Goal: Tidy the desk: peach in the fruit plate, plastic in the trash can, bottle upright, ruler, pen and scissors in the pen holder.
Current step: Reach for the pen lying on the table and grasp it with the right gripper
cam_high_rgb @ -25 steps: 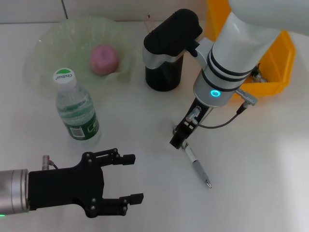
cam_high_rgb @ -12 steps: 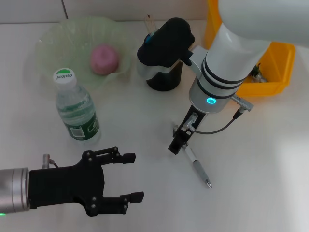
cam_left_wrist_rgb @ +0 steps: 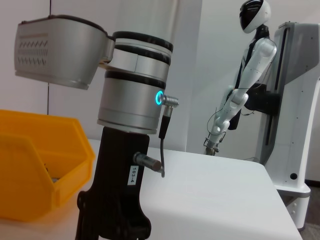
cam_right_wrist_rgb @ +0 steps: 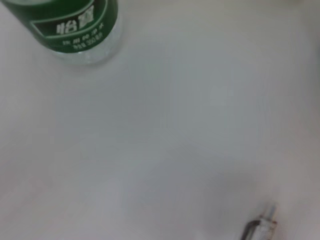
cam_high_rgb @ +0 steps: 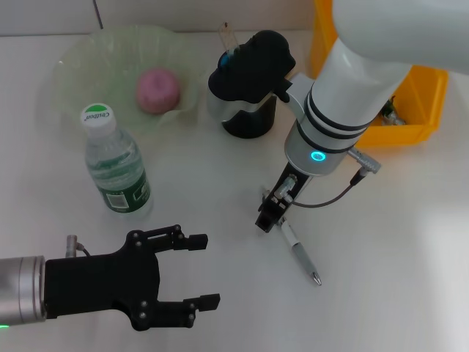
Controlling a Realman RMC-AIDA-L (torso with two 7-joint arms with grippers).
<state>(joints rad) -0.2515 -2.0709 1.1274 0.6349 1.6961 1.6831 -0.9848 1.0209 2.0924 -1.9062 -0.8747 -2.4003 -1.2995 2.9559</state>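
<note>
Your right gripper (cam_high_rgb: pixel 268 217) sits low at the pen's (cam_high_rgb: pixel 301 254) upper end, mid-desk (cam_high_rgb: pixel 220 183); grasp unclear. Left gripper (cam_high_rgb: pixel 192 271) is spread wide at the near edge.

The desk (cam_high_rgb: pixel 205 183) carries fruit plate (cam_high_rgb: pixel 80 59), bottle (cam_high_rgb: pixel 115 169) (upright), pen holder (cam_high_rgb: pixel 249 125), pen (cam_high_rgb: pixel 300 254).

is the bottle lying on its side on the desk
No, in the head view the bottle stands upright on the desk, cap up, in front of the fruit plate.
</note>
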